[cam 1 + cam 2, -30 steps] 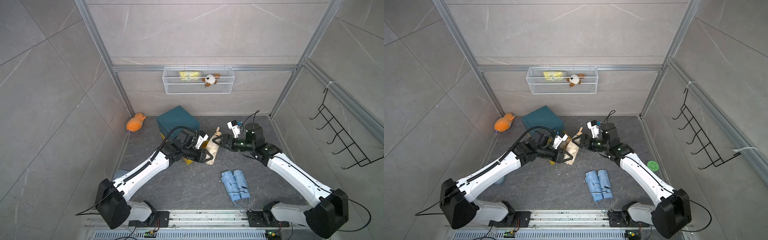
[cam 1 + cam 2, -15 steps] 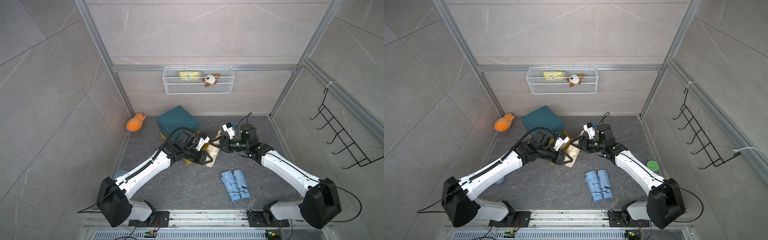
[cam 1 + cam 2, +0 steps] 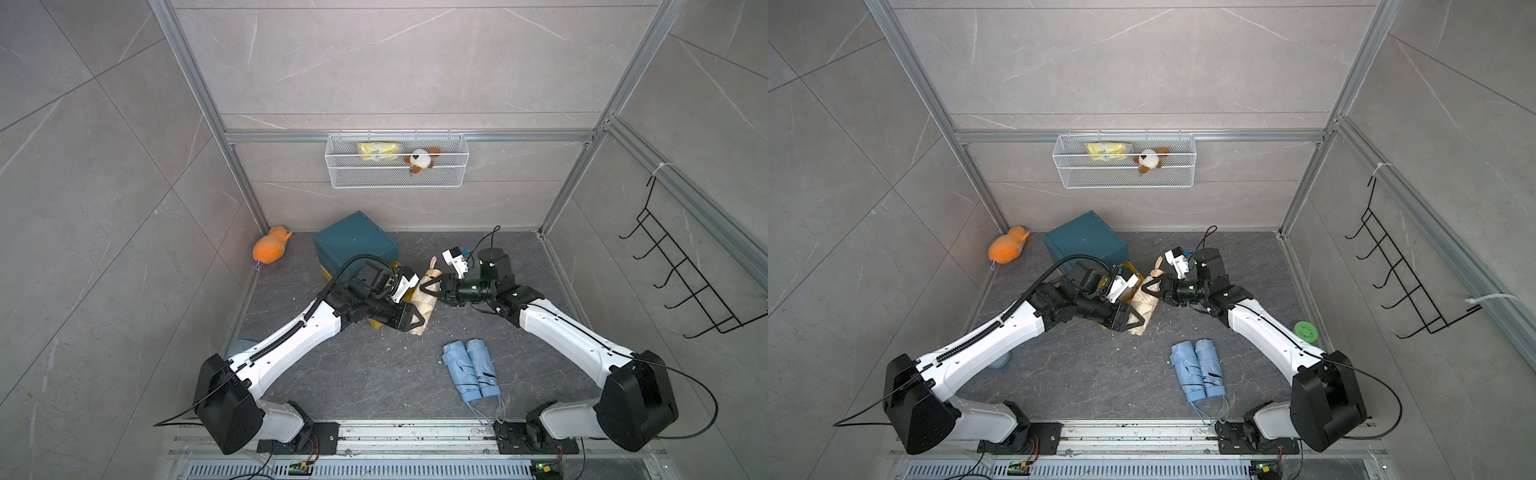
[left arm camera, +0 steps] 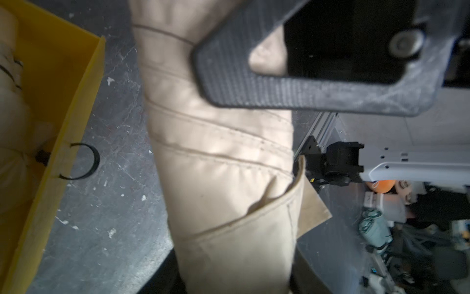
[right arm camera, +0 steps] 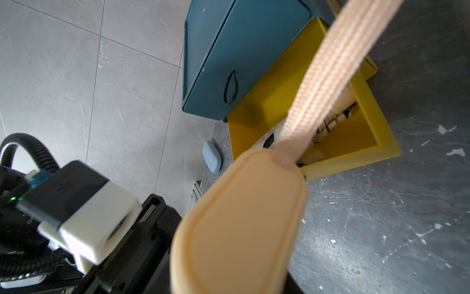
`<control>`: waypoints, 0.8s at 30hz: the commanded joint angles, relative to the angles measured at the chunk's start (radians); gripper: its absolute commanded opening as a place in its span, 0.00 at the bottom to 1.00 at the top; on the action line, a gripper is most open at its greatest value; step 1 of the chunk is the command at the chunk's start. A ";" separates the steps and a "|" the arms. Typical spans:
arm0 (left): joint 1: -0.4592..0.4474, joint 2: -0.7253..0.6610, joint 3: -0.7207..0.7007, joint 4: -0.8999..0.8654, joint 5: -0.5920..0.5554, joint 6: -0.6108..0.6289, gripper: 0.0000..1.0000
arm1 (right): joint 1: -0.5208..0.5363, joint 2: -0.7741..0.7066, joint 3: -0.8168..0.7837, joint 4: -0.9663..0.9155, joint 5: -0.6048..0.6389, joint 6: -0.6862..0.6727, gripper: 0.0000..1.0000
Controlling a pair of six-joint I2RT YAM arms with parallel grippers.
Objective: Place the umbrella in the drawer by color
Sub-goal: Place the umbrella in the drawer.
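The umbrella [image 3: 423, 301] is beige, the drawer [image 5: 351, 159] yellow, the cabinet [image 3: 353, 245] teal, the plush [image 3: 269, 250] orange.

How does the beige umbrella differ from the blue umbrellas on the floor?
Colour: the beige umbrella is tan; the blue umbrellas are light blue. Place: the beige umbrella is by the yellow drawer with the left gripper and right gripper at it; the blue umbrellas lie untouched, side by side. All are folded.

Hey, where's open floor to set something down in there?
Bare floor lies front centre, between the left arm and the blue umbrellas, and at the back, between the teal cabinet and the right arm. It is crowded by the yellow drawer, where left hand and right hand meet at the beige umbrella.
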 commanded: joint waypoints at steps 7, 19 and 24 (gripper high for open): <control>-0.002 -0.082 0.040 0.034 -0.085 -0.013 0.78 | 0.004 0.011 -0.026 0.189 0.024 0.089 0.29; 0.067 -0.254 -0.044 -0.031 -0.217 -0.128 0.83 | 0.033 0.050 0.016 0.384 0.211 0.187 0.27; 0.084 -0.340 -0.128 -0.034 -0.234 -0.162 0.84 | 0.089 0.105 0.025 0.513 0.330 0.227 0.27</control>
